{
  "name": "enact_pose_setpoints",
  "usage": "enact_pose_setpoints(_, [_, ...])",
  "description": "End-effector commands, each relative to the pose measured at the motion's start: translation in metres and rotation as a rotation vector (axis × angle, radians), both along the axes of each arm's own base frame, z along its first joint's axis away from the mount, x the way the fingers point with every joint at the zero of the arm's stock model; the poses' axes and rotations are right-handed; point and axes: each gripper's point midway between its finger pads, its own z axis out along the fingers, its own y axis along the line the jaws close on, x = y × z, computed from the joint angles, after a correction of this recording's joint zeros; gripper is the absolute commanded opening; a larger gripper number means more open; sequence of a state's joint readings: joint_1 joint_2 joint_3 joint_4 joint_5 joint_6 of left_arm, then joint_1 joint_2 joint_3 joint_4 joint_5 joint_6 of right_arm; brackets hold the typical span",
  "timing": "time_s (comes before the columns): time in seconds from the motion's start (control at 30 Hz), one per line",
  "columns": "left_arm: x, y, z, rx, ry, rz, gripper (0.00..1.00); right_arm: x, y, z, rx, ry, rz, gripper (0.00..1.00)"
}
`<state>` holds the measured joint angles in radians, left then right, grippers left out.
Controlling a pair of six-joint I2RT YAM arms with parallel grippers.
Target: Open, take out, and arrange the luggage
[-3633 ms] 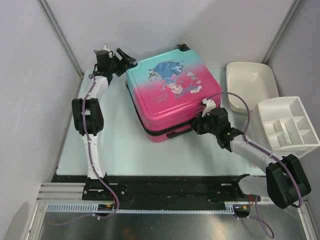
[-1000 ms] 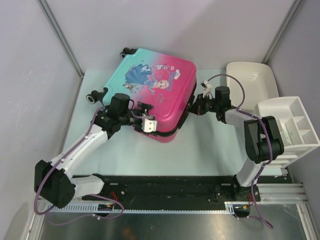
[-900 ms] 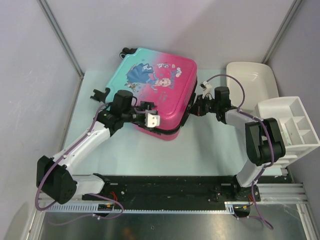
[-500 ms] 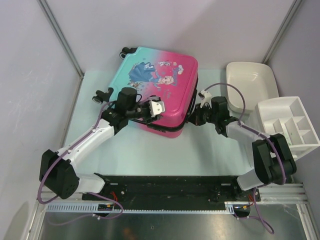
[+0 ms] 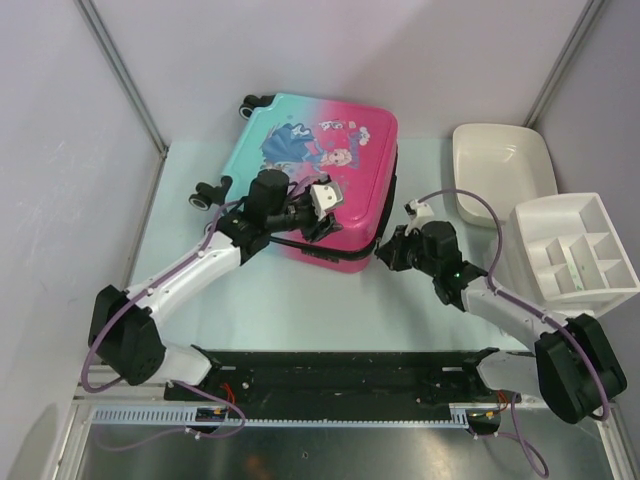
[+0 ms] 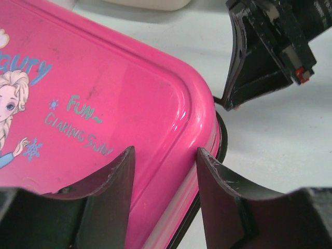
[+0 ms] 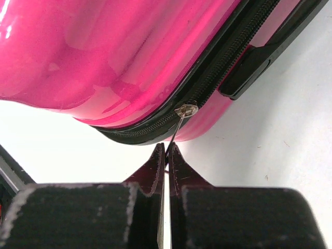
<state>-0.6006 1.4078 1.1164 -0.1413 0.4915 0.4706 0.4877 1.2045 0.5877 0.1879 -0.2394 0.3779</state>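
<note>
The luggage (image 5: 345, 135), pink to teal with a cartoon princess print, lies flat at the back of the table, lid up and zipped. My left gripper (image 5: 330, 212) rests over its near right corner. In the left wrist view its fingers (image 6: 116, 174) stand apart astride the pink lid's rounded rim (image 6: 199, 119), holding nothing. My right gripper (image 5: 385, 252) sits just off that same corner. In the right wrist view this gripper (image 7: 167, 149) is shut on the thin metal zipper pull, which runs up to the slider (image 7: 185, 110) on the black zip.
A white tub (image 5: 505, 165) and a white compartment organiser (image 5: 575, 250) stand at the right edge. The luggage's wheels (image 5: 205, 195) point left and back. Enclosure walls and corner posts close in the back and both sides.
The luggage has turned and slid slightly left. My left gripper has climbed onto the lid toward the right, its jaws narrowing. My right gripper is close to where it was, still pinching the zipper pull.
</note>
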Motion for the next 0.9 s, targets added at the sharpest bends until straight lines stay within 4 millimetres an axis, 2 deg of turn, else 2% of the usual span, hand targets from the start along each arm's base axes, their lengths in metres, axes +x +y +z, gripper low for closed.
enact_pose_setpoints(0.0, [0.040,0.002,-0.049,0.048,0.104,0.208,0.40,-0.053,0.059,0.036,0.188,0.008,0.208,0.00])
enact_pose_setpoints(0.07, [0.039,-0.004,-0.054,0.043,0.135,0.212,0.40,-0.057,0.076,0.035,0.208,0.011,0.217,0.00])
enact_pose_setpoints(0.1, [0.039,-0.008,-0.053,0.039,0.138,0.210,0.40,-0.057,0.084,0.043,0.249,0.000,0.218,0.00])
enact_pose_setpoints(0.13, [0.039,-0.009,-0.056,0.037,0.153,0.215,0.40,-0.061,0.089,0.043,0.257,0.007,0.227,0.00])
enact_pose_setpoints(0.17, [0.039,-0.010,-0.055,0.033,0.152,0.221,0.40,-0.071,0.098,0.042,0.260,0.018,0.255,0.00])
enact_pose_setpoints(0.3, [0.041,-0.012,-0.060,0.037,0.166,0.241,0.38,-0.093,0.105,0.042,0.252,0.050,0.281,0.00])
enact_pose_setpoints(0.37, [0.042,-0.012,-0.060,0.034,0.164,0.243,0.38,-0.095,0.102,0.043,0.235,0.036,0.279,0.00])
enact_pose_setpoints(0.43, [0.039,-0.013,-0.060,0.035,0.166,0.226,0.45,-0.090,0.092,0.042,0.211,0.021,0.256,0.00])
enact_pose_setpoints(0.47, [0.034,-0.014,-0.050,0.013,0.154,0.202,0.51,-0.087,0.085,0.035,0.184,0.009,0.248,0.00])
enact_pose_setpoints(0.5, [0.031,-0.009,-0.046,0.008,0.147,0.188,0.62,-0.077,0.076,0.033,0.179,0.004,0.219,0.00])
enact_pose_setpoints(0.53, [0.028,-0.007,-0.039,0.006,0.120,0.168,0.68,-0.071,0.070,0.029,0.170,0.002,0.206,0.00])
enact_pose_setpoints(0.57, [0.022,-0.003,-0.021,-0.019,0.091,0.149,0.74,-0.067,0.065,0.026,0.155,-0.008,0.200,0.00])
enact_pose_setpoints(0.6, [0.021,0.007,-0.016,-0.021,0.086,0.138,0.82,-0.064,0.063,0.027,0.157,-0.013,0.204,0.00])
enact_pose_setpoints(0.63, [0.009,0.015,-0.004,-0.011,0.073,0.096,0.86,-0.054,0.055,0.025,0.151,-0.020,0.180,0.00])
enact_pose_setpoints(0.7, [0.002,0.035,0.006,0.002,0.055,0.057,0.93,-0.049,0.051,0.025,0.149,-0.032,0.189,0.00])
enact_pose_setpoints(0.73, [-0.013,0.047,0.015,0.039,0.001,0.004,0.95,-0.047,0.050,0.027,0.150,-0.038,0.189,0.00])
enact_pose_setpoints(0.77, [-0.018,0.056,0.018,0.066,-0.040,-0.011,0.98,-0.046,0.049,0.024,0.145,-0.037,0.191,0.00])
enact_pose_setpoints(0.8, [-0.021,0.069,0.012,0.131,-0.119,-0.041,1.00,-0.047,0.049,0.023,0.142,-0.038,0.205,0.00])
enact_pose_setpoints(0.83, [-0.034,0.081,0.018,0.164,-0.168,-0.056,1.00,-0.047,0.049,0.022,0.139,-0.036,0.210,0.00])
enact_pose_setpoints(0.87, [-0.037,0.091,0.013,0.215,-0.207,-0.059,1.00,-0.045,0.048,0.020,0.135,-0.035,0.207,0.00])
